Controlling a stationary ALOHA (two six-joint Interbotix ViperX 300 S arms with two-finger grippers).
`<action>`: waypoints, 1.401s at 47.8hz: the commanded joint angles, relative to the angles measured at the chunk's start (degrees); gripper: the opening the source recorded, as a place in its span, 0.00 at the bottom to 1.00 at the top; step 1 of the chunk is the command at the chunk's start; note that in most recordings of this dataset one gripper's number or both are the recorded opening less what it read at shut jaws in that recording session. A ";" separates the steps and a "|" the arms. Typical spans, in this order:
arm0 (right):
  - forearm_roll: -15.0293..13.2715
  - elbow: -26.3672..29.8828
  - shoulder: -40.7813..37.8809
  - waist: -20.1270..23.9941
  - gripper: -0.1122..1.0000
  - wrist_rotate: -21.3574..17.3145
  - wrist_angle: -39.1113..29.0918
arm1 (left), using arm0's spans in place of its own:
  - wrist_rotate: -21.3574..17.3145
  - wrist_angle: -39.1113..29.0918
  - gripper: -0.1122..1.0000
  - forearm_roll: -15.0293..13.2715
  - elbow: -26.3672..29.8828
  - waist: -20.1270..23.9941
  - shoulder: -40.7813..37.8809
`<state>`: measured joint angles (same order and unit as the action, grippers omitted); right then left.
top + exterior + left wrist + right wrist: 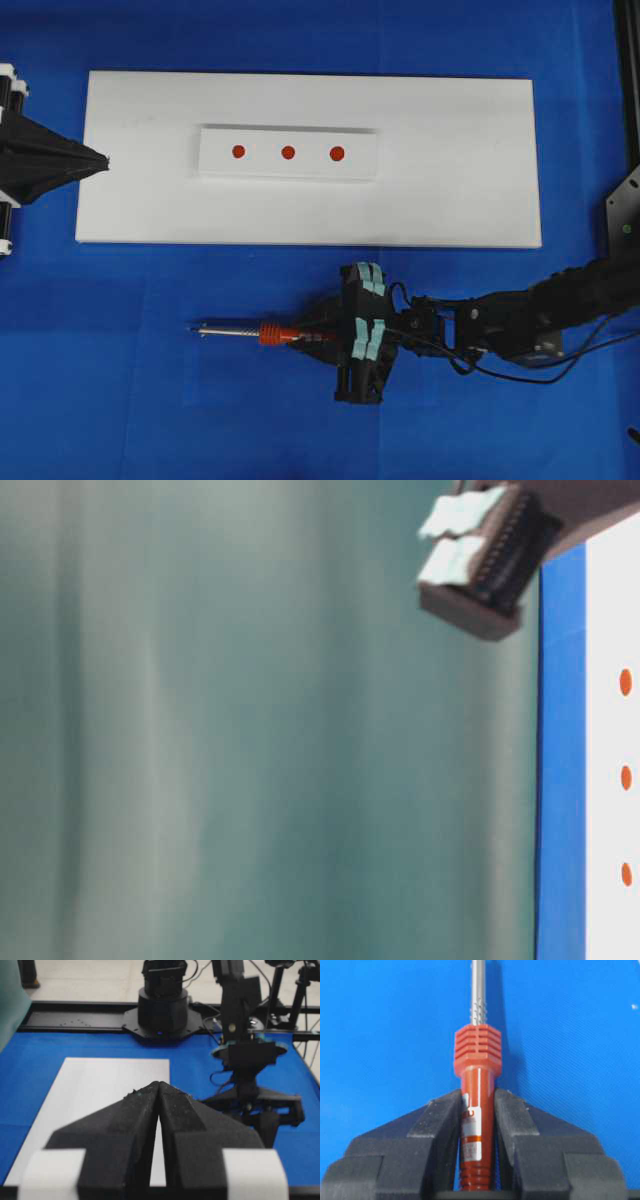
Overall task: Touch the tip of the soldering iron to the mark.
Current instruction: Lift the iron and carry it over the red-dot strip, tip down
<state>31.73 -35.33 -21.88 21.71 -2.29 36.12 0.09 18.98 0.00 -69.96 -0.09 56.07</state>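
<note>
The soldering iron [477,1110] lay on the blue cloth [150,400], handle clamped by the right gripper [478,1110]; the left gripper [158,1095] was closed, empty. A loose grip risked the tip missing the mark [238,152].

A robotics lab or test bench, not a home. Blue cloth [150,380] covering the worktop from edge to edge, a plain white board [480,170] near the far edge carrying a raised white strip [215,150] with three red dots in a row. Black metal rail framing [75,1017] bolted along the worktop's edge, a round black arm base [162,1010] mounted on it. Loose black cables [530,365] trailing off the arm at the right edge. Pale hard floor [90,980] beyond the frame.
</note>
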 commanded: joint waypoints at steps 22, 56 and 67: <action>0.35 -0.88 23.91 -1.76 0.16 11.07 -17.84 | 0.09 1.58 0.10 0.09 0.35 -0.09 -0.18; -0.79 -0.88 28.56 -18.02 0.16 25.22 -31.03 | 0.09 1.67 0.10 0.09 0.18 -0.09 -0.18; -1.32 0.35 29.62 -27.95 0.16 32.78 -37.62 | 0.09 1.67 0.10 0.18 0.00 -0.09 -0.18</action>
<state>30.59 -36.83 6.15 -3.78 29.27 -0.35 0.18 20.13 0.00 -70.31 -0.09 56.07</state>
